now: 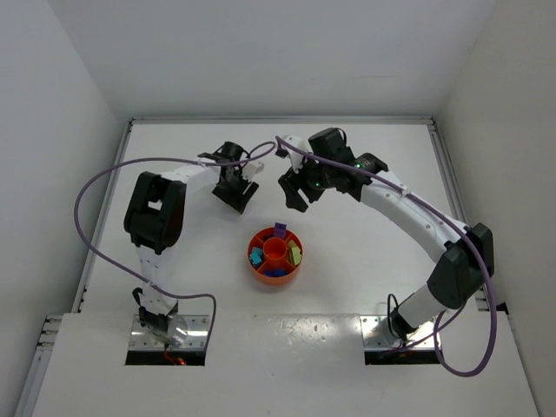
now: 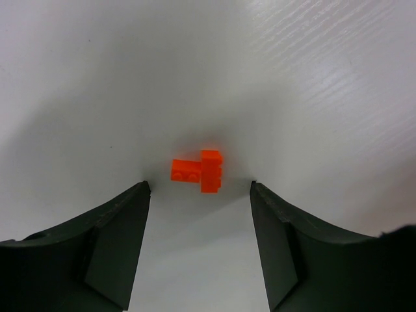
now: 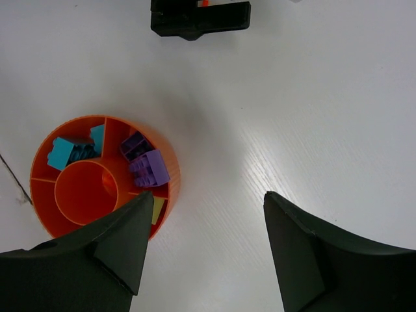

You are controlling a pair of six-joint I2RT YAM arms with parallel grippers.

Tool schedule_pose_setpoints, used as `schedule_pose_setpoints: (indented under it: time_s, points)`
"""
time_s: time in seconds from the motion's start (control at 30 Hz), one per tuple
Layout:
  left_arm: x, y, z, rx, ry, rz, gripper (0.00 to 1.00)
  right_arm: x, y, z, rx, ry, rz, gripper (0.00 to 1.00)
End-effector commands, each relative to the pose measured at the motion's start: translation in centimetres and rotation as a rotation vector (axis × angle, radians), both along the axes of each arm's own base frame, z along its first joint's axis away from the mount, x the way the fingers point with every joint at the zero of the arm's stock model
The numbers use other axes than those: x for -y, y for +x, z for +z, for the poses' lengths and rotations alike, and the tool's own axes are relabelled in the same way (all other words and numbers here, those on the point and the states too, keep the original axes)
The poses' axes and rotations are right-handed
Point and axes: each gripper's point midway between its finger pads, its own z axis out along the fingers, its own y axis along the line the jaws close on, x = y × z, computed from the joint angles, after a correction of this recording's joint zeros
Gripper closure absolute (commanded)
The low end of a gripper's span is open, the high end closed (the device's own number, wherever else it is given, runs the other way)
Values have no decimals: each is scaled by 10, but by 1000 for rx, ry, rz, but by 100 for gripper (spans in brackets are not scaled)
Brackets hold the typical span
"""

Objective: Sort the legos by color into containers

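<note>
Left gripper (image 2: 199, 186) spread wide, empty | orange lego (image 2: 198, 171) dead ahead of the gap, long axis crosswise | right gripper (image 3: 208, 196) also spread, farther off

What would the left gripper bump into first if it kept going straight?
The orange lego, probably. It lies on the table straight ahead, centred between the left gripper's open fingers; they might touch the table beside it first. Depth is hard to judge.
</note>
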Motion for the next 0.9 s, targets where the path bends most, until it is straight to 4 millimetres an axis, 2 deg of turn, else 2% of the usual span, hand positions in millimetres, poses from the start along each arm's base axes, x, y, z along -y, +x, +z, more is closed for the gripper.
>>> schedule_pose_setpoints:
  time_s: [0.0,0.07,0.33,0.47,0.7,0.87]
  points:
    - [7,8,2,-1,-54,-40,31,-8,9,13,27,45,-4,30]
    - [7,13,5,10,-66,-60,31,-7,7,11,20,40,-5,30]
    - [9,10,-5,-32,-92,-83,32,-9,9,8,9,40,2,30]
    - [16,11,-2,-19,-82,-108,38,-11,11,8,9,40,2,30]
    - [11,6,-8,-32,-61,-101,49,-12,10,10,5,46,8,30]
    - [11,-7,-18,-67,-51,-109,55,-12,10,7,-3,40,8,30]
